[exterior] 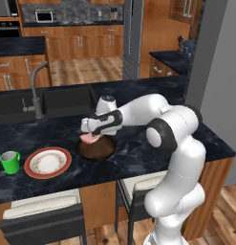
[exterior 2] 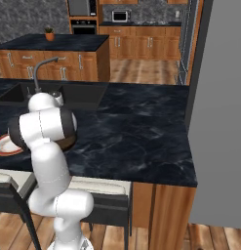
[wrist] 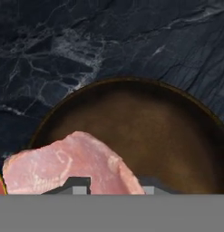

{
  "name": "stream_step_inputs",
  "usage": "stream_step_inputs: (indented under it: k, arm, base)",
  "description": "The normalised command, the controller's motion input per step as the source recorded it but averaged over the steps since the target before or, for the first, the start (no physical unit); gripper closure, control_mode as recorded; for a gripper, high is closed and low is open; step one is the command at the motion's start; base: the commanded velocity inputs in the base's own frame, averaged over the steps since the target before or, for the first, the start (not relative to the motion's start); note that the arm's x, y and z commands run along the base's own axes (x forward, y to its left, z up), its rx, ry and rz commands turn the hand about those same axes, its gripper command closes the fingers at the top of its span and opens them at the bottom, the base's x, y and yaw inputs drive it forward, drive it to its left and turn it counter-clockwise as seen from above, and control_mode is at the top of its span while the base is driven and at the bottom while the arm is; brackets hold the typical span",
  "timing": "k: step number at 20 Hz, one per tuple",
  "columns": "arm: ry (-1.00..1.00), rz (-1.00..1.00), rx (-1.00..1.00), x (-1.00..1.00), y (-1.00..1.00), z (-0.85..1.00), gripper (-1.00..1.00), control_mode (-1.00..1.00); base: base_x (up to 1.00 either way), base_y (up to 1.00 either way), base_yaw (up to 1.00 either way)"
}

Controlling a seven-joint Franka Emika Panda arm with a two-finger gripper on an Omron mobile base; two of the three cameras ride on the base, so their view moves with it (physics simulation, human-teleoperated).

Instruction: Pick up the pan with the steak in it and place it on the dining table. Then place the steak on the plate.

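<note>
**Steak being lifted out of the pan, plate waiting alongside**

Near the front edge of the long black tabletop (exterior: 138, 153), one dark pan (exterior: 96, 148) sits already delivered, with the sink and faucet (exterior: 37, 91) behind it toward the back edge. The white arm reaches low over the pan. In the hand view, the fingers (wrist: 112, 186) are clenched on the one pink steak (wrist: 68, 165), which juts up over the pan's rim on the side facing the plate.

One orange-rimmed plate (exterior: 48, 162) lies just beside the pan, further along the front edge, and one green mug (exterior: 10, 161) stands beyond it toward the corner.

The step in hand appears to be moving the steak to the plate. To do it well, the grip should hold firm on the floppy meat, lift it fully clear of the pan's rim, travel sideways along the front edge, and let go only once the steak is centred over the plate.
</note>
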Motion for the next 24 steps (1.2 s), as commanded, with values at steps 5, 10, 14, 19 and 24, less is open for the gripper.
stream_step_inputs:
  k: [5, 10, 14, 19, 24]
  arm:
    - [-0.09, 0.05, 0.14, -0.22, 0.17, 0.23, 1.0, -1.0]
    - [-0.04, 0.04, 0.06, 0.0, 0.75, 0.0, 1.0, -1.0]
    - [0.0, 0.02, 0.04, 0.03, 0.95, 0.0, 1.0, -1.0]
    - [0.0, 0.01, 0.01, 0.07, 1.0, 0.0, 1.0, -1.0]
    - [0.0, 0.03, 0.0, -0.08, 0.73, 0.02, 1.0, -1.0]
  base:
    - [0.0, 0.0, 0.0]
    - [0.0, 0.0, 0.0]
    - [0.0, 0.0, 0.0]
    - [0.0, 0.0, 0.0]
    - [0.0, 0.0, 0.0]
